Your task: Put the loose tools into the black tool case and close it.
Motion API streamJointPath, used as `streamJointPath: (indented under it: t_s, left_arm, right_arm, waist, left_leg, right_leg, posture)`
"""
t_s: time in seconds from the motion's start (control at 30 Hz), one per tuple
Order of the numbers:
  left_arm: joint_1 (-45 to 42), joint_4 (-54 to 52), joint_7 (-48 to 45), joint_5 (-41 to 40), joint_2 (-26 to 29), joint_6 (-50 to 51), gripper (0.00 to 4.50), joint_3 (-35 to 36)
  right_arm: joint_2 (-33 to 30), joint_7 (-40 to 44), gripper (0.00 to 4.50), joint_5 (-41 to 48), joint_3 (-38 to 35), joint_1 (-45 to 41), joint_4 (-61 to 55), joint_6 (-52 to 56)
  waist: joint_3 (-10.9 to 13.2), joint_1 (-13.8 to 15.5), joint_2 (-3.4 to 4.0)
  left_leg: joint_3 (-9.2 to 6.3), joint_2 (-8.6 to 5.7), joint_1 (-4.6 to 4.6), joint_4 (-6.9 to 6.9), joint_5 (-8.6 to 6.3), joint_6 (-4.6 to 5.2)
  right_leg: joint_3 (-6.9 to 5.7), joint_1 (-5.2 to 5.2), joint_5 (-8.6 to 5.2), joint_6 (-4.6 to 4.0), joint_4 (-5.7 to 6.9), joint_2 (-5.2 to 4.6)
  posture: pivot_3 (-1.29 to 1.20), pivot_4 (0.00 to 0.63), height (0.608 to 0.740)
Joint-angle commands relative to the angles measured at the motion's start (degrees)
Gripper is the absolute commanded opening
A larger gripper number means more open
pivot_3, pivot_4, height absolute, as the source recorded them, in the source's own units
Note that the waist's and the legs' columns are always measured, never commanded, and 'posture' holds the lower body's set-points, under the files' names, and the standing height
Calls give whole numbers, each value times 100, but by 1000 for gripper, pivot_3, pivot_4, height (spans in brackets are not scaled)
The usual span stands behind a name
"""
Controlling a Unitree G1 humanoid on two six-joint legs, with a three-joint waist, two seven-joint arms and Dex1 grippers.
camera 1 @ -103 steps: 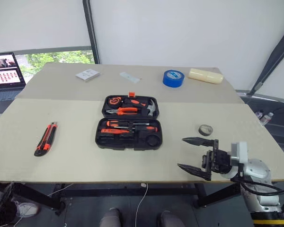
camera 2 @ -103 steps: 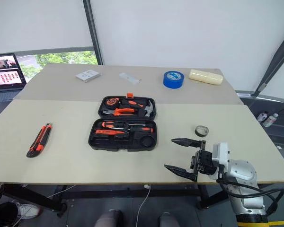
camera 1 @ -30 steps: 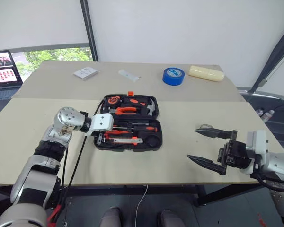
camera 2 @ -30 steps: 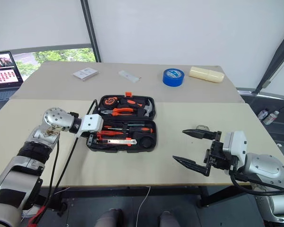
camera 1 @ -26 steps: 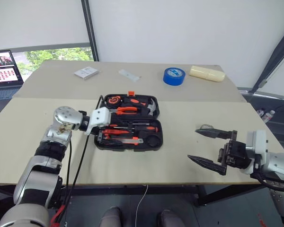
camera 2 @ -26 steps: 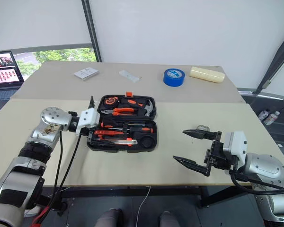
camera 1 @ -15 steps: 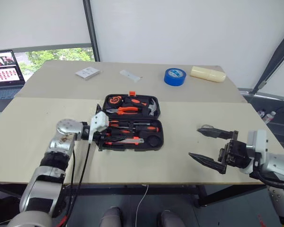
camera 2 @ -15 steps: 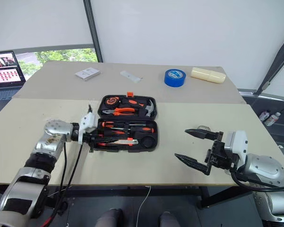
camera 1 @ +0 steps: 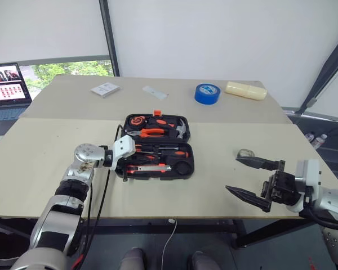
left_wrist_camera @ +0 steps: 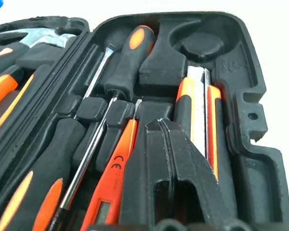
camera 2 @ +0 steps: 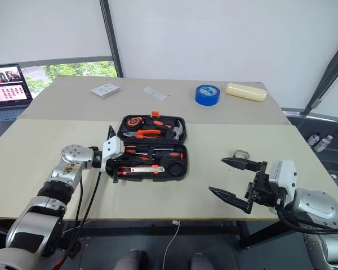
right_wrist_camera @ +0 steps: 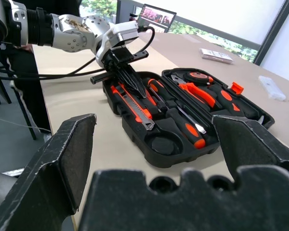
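Observation:
The black tool case lies open in the middle of the table. In its front half rest two orange-and-black screwdrivers, the slim orange tester screwdriver and the utility knife. My left gripper is shut at the case's left end, its fingers low over the slots between the tester and the knife, with nothing between them. The small dark grey tape roll lies on the table to the right. Just in front of it my right gripper hangs open and empty.
Pliers, hammer and tape measure fill the case's rear half. A blue tape roll, a cream block, a white card and a small white strip lie at the back. A laptop stands far left.
The knife, earlier on the table's left, now lies in the case. My left gripper has shut from open at the case's left end. The right gripper has kept still.

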Motion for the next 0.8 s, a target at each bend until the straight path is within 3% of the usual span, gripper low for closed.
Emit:
streamJointPath:
  t_s: [0.03, 0.37, 0.53, 0.6, 0.67, 0.8]
  left_arm:
    - [517, 28, -1, 475, 37, 58, 9, -426]
    - [990, -268, 536, 992, 44, -219, 9, -754]
    - [978, -524, 506, -30, -200, -44, 9, 10]
    - [983, -837, 193, -826, -329, -280, 515, 514]
    - [1002, -1437, 118, -1546, -276, 206, 1045, 996]
    - [1594, -2849, -32, -2238, 188, 1409, 2547, 1256]
  right_arm:
    - [-29, -93, 4500, 139, -242, 18, -190, 25]
    - [110, -297, 4500, -4, -120, -30, -79, -80]
    - [178, -395, 4500, 46, -220, -47, -17, -55]
    - [165, -422, 4500, 104, -375, 52, 27, -34]
    - [116, -400, 4500, 100, -673, 323, 109, -55]
    - [144, -304, 4500, -110, -1161, 887, 339, -298]
  waist:
    - [-14, -10, 21]
    - [-91, 1, 85]
    - [-95, -2, 90]
    - [-88, -1, 83]
    - [-77, 18, 70]
    - [-55, 8, 40]
  left_leg:
    - [1, 0, 3, -2, -1, 1]
    - [3, -5, 64, -30, -24, 12]
    - [5, -5, 92, -31, -44, -7]
    - [5, -6, 87, -31, -43, -5]
    - [3, -5, 68, -30, -41, -1]
    - [-4, -7, 20, -27, -32, 13]
  right_leg:
    - [1, 2, -1, 1, -1, 0]
    - [3, 51, -33, 15, -9, -1]
    - [2, 82, -54, -13, -16, -7]
    - [1, 79, -55, -12, -18, -8]
    - [-2, 62, -55, -12, -18, -7]
    - [-1, 23, -33, 1, -14, -4]
  posture:
    - [0, 150, 740]
    - [0, 150, 740]
    - [0, 150, 740]
    - [0, 150, 740]
    - [0, 150, 740]
    - [0, 150, 740]
